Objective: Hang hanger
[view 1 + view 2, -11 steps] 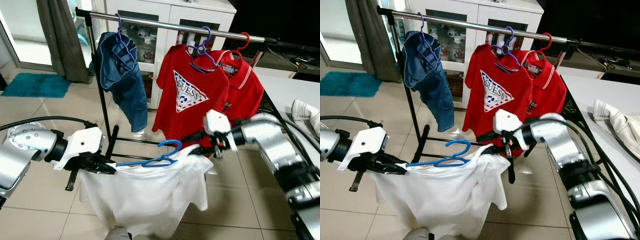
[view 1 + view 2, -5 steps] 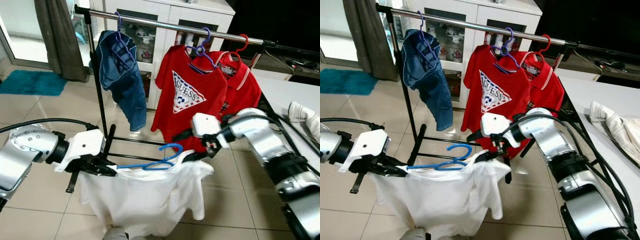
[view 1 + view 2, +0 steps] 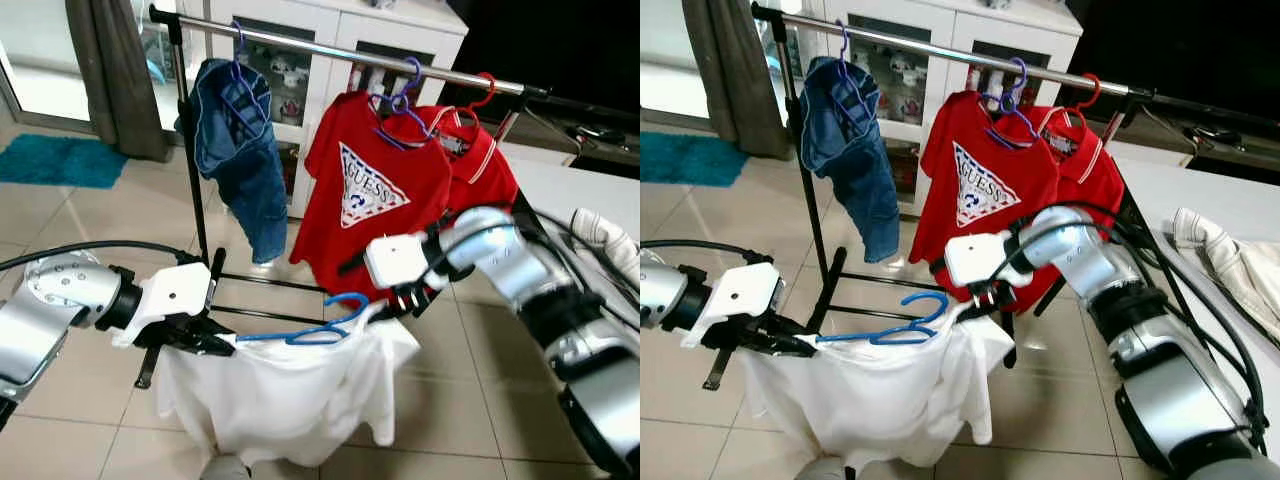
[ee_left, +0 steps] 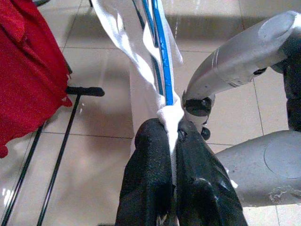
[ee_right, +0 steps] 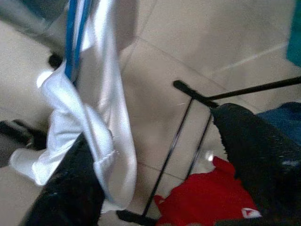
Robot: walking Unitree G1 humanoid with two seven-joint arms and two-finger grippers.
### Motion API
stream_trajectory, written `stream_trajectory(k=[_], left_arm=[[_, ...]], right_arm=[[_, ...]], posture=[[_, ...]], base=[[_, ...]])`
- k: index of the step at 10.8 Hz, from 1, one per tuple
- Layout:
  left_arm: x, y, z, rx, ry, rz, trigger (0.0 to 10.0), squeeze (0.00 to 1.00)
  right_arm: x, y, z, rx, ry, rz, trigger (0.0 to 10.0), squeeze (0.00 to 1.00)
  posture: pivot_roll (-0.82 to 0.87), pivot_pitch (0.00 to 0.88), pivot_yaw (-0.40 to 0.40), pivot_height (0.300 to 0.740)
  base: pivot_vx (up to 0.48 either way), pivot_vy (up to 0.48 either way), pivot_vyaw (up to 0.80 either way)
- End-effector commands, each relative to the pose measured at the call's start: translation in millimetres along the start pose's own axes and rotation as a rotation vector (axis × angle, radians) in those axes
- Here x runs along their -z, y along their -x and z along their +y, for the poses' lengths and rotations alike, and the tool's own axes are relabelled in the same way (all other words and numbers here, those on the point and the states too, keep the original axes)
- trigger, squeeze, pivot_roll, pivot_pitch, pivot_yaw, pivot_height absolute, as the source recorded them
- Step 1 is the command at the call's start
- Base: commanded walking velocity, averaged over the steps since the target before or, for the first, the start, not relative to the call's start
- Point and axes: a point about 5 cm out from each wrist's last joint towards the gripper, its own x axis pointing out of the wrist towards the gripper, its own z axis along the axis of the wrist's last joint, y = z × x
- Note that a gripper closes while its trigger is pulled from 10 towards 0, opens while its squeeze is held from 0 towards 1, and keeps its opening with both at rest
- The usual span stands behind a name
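A blue hanger (image 3: 300,335) carries a white shirt (image 3: 280,400) and hangs level in front of me, its hook (image 3: 346,300) pointing up. My left gripper (image 3: 218,346) is shut on the hanger's left end together with the shirt's shoulder; the left wrist view shows the fingers (image 4: 150,155) pinching white cloth and the blue wire (image 4: 160,56). My right gripper (image 3: 397,303) stands open at the hanger's right end, the shirt's sleeve (image 5: 101,127) draped against one finger (image 5: 75,188). The metal clothes rail (image 3: 330,50) runs above and behind.
On the rail hang blue jeans (image 3: 240,160) at the left and two red shirts (image 3: 375,200) at the right, with a bare stretch of rail between. The rack's black feet (image 3: 260,285) lie on the tiled floor. A white table (image 3: 1230,230) with a cloth stands at right.
My right gripper has moved left along the hanger's right end, closer to the hook. The left gripper keeps its hold, and the shirt has shifted slightly left.
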Motion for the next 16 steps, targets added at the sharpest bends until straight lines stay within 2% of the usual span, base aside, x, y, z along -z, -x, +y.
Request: stream_trajectory(k=[1, 2, 3, 4, 5, 6, 8, 9, 10, 12, 13, 14, 16], left_arm=[[-6.6, -0.8, -0.8, -0.001, -0.032, -0.009, 0.0, 0.00], [-5.9, -0.1, -0.6, -0.006, -0.027, -0.010, 0.0, 0.00], [-5.0, 1.3, 0.1, -0.010, -0.023, -0.010, 0.0, 0.00], [-4.8, 2.2, 0.8, -0.014, -0.021, -0.010, 0.0, 0.00], [-5.3, 2.4, 1.9, -0.017, -0.022, -0.011, 0.0, 0.00], [-6.7, 0.9, 3.4, -0.022, -0.026, -0.020, 0.0, 0.00], [-8.9, -2.0, 4.6, -0.024, -0.032, -0.030, 0.0, 0.00], [-9.0, -1.7, 4.9, -0.027, -0.033, -0.030, 0.0, 0.00], [-8.1, 0.2, 4.8, -0.035, -0.027, -0.031, 0.0, 0.00], [-7.2, -0.1, 3.6, -0.039, -0.023, -0.031, 0.0, 0.00], [-7.3, -0.6, 3.4, -0.038, -0.021, -0.033, 0.0, 0.00], [-7.3, -1.6, 3.2, -0.034, -0.021, -0.035, 0.0, 0.00], [-7.6, -3.1, 3.6, -0.034, -0.022, -0.037, 0.0, 0.00]], right_arm=[[2.1, 9.8, -8.2, 0.071, -0.017, 0.006, 10.0, 0.00], [0.5, 17.6, -9.4, 0.066, -0.079, -0.058, 10.0, 0.00], [8.2, 26.0, -6.8, 0.057, -0.079, -0.011, 10.0, 0.00], [14.6, 30.9, -8.6, 0.106, -0.076, 0.029, 10.0, 0.00], [17.9, 35.9, -3.3, 0.060, -0.115, 0.022, 10.0, 0.00], [16.8, 33.5, -7.9, 0.118, -0.109, 0.040, 10.0, 0.00], [5.8, 15.5, 6.3, -0.023, -0.195, -0.088, 10.0, 0.00], [4.2, 15.5, 6.5, -0.028, -0.195, -0.111, 10.0, 0.00], [16.6, 19.4, 1.7, 0.046, -0.138, 0.029, 10.0, 0.00], [13.9, 27.6, -5.7, 0.131, -0.195, -0.009, 10.0, 0.00], [11.3, 29.4, -5.4, 0.125, -0.231, -0.055, 10.0, 0.00], [22.2, 32.3, 1.2, 0.083, -0.160, 0.063, 10.0, 0.00], [24.7, 35.5, 4.0, 0.076, -0.210, 0.067, 10.0, 0.00]], posture=[[0.18, 0.000, -0.158, 0.740], [0.18, 0.000, -0.155, 0.740], [0.18, 0.000, -0.153, 0.740], [0.17, 0.000, -0.150, 0.740], [0.17, 0.000, -0.147, 0.740], [0.16, 0.000, -0.144, 0.740], [0.17, 0.000, -0.149, 0.740], [0.17, 0.000, -0.149, 0.740], [0.17, 0.000, -0.153, 0.740], [0.17, 0.000, -0.156, 0.740], [0.17, 0.000, -0.158, 0.740], [0.16, 0.000, -0.153, 0.740], [0.16, 0.000, -0.158, 0.740]], base=[[0.000, 0.000, 0.00], [0.000, 0.000, 0.00], [0.000, 0.000, 0.00], [0.000, 0.000, 0.00], [0.000, 0.000, 0.00], [0.000, 0.000, 0.00], [0.000, 0.000, 0.00], [0.000, 0.000, 0.00], [0.000, 0.000, 0.00], [0.000, 0.000, 0.00], [0.000, 0.000, 0.00], [0.000, 0.000, 0.00], [0.000, 0.000, 0.00]])
